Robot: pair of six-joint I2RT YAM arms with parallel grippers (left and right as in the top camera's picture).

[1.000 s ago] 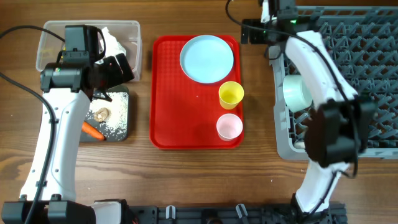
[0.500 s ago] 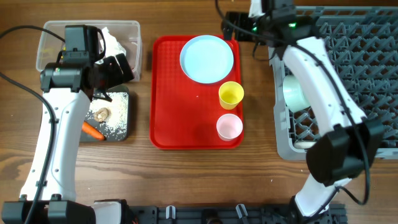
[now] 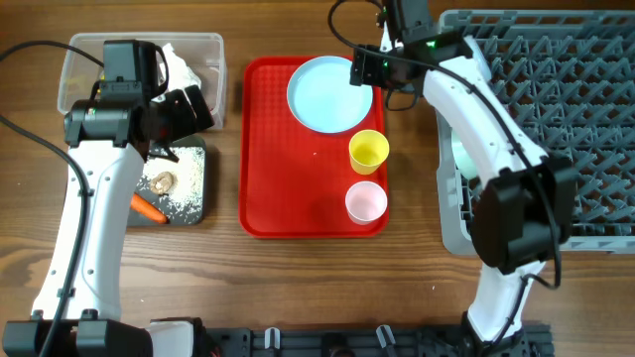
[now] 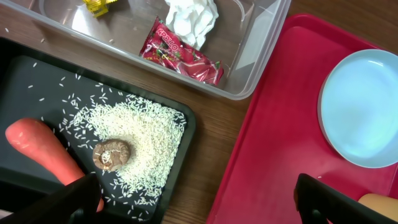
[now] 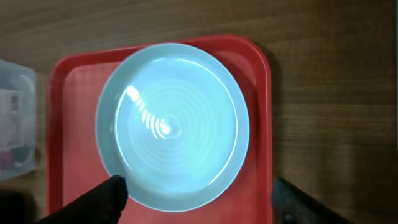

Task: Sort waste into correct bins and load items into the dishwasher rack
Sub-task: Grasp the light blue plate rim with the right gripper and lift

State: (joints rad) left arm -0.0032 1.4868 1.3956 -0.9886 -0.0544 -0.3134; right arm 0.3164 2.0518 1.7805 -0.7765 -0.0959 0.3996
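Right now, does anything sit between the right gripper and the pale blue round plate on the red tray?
Nothing visible does. The right gripper is above the pale blue round plate, jaws apart, and the plate's top is bare. The yellow cup stands beside its rim, out of the way.

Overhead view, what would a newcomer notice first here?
The bright red tray mid-table stands out, carrying a pale blue plate, a yellow cup and a pink cup. The right claw hovers open over the plate's edge, and a big grey rack fills the right side.
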